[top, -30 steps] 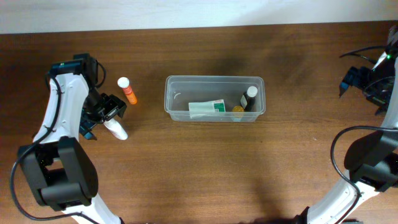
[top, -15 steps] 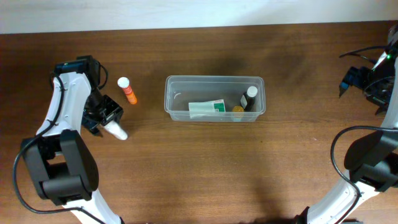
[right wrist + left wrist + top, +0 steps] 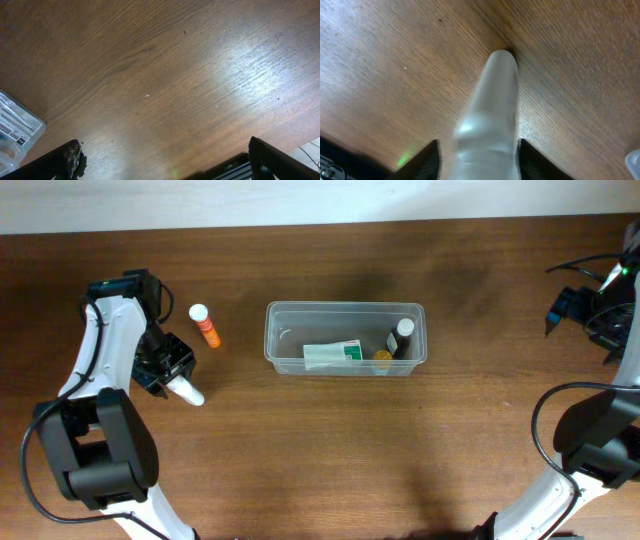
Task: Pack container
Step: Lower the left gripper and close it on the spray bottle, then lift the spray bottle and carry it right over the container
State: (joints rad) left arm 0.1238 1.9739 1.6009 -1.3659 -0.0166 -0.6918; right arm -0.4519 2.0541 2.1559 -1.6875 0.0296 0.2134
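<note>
Closest to me, my left hand is closing on a white tube lying on the worktop. Just beyond lies an orange bottle. The container sits mid-worktop, holding a green-and-white box and a dark bottle. My right hand hangs spread wide and empty, far right.

A wooden table bears the container, an orange bottle, a white tube.
</note>
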